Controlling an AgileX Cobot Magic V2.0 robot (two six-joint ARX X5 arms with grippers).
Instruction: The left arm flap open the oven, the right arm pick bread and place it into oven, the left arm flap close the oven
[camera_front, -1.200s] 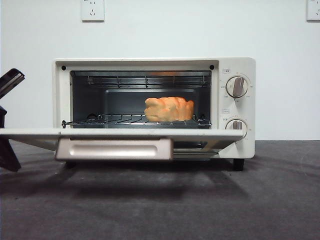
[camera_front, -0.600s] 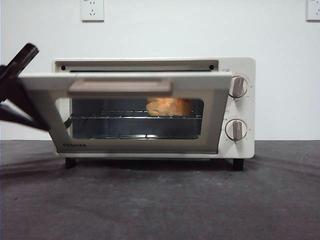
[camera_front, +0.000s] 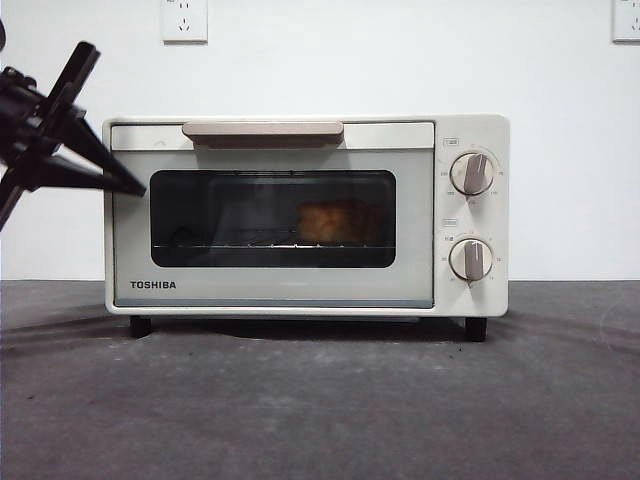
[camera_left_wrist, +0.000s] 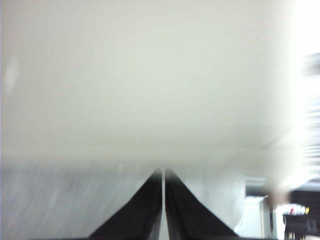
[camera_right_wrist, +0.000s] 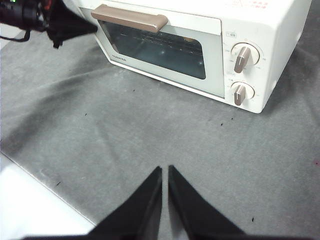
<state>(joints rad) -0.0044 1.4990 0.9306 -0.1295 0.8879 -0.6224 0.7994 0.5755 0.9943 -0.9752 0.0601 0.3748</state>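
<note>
Oven (camera_front: 300, 215) dominates the grey table (camera_front: 320, 400), a cream-white TOSHIBA toaster oven sitting square, its drop-down door shut flush against the body. Beige bar handle (camera_front: 262, 131) runs along the door's upper edge, dark glass window (camera_front: 272, 218) below it. Two round knobs (camera_front: 473, 173) are stacked on the control panel beside the door. Left gripper (camera_front: 135, 185) comes in from the side, its black tip right at the door's upper corner on the side away from the knobs, jaws pressed together with only a hairline between them, holding nothing. Right gripper (camera_right_wrist: 165, 172) hangs well back over bare table, facing the oven, jaws likewise together and empty. Bread (camera_front: 335, 222), golden-orange, shows dimly through the glass, resting on the wire rack (camera_front: 240, 240), toward the knob side.
</note>
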